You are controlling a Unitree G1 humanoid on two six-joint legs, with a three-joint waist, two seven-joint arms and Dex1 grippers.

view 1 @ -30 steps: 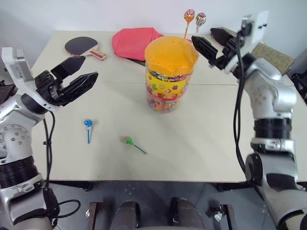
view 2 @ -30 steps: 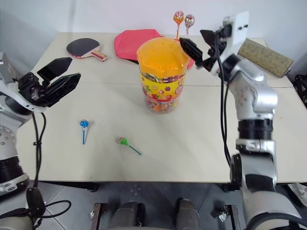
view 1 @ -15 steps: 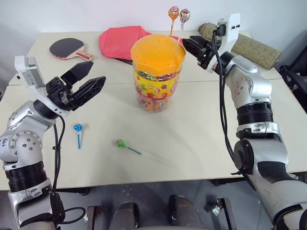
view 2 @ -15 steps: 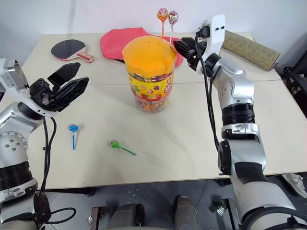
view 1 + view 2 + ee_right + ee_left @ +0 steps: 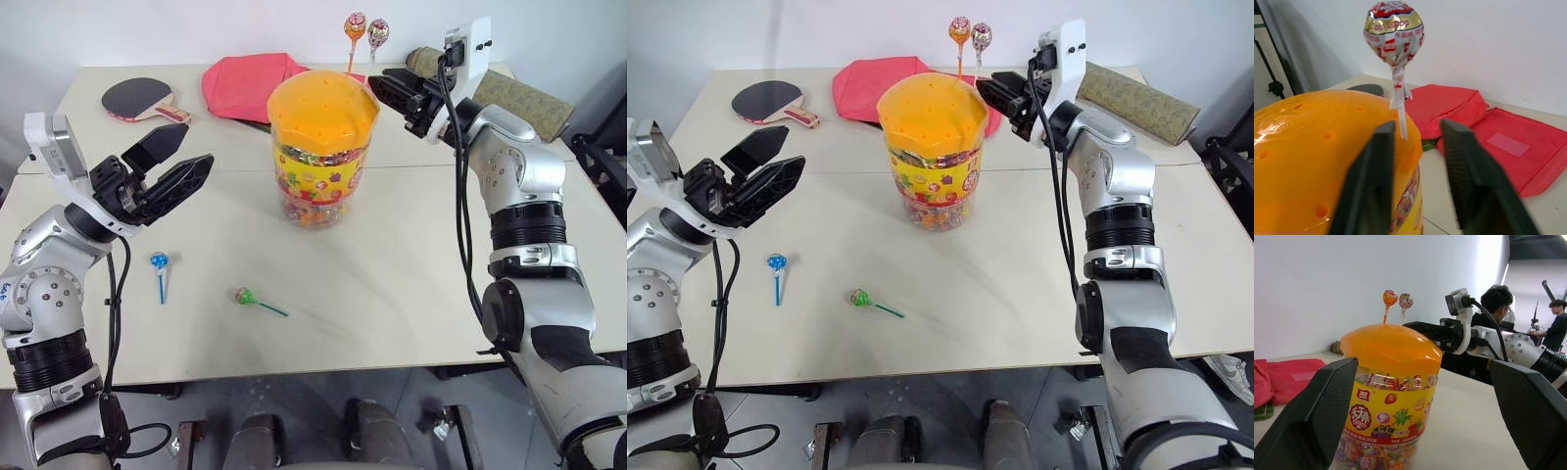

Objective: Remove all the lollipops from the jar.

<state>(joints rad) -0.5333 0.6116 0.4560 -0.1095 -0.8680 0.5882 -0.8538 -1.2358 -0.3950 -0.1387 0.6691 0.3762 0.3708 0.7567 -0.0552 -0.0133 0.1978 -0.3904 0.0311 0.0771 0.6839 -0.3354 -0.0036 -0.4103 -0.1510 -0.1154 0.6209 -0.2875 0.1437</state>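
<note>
The jar [image 5: 320,166], a clear cylinder with a domed orange lid [image 5: 321,101], stands mid-table. Two lollipops stand upright in the lid's far side, an orange one [image 5: 354,24] and a pink one [image 5: 377,32]. My right gripper [image 5: 384,83] reaches in level behind the lid. In the right wrist view its fingers [image 5: 1371,186] stand apart on either side of the pink lollipop's stick [image 5: 1399,115], not clamped on it. A blue lollipop [image 5: 158,261] and a green lollipop [image 5: 245,295] lie on the table. My left gripper [image 5: 194,147] hovers wide open to the jar's left, holding nothing.
A red cloth [image 5: 253,83] and a table tennis paddle [image 5: 137,96] lie at the table's far side, and a brown rolled mat [image 5: 514,98] lies at the far right. Two people [image 5: 1498,301] show beyond the table in the left wrist view.
The head camera has shifted. My right gripper has edged in towards the standing lollipops, and its fingers are closer together than a second ago. The left arm has moved right, towards the jar.
</note>
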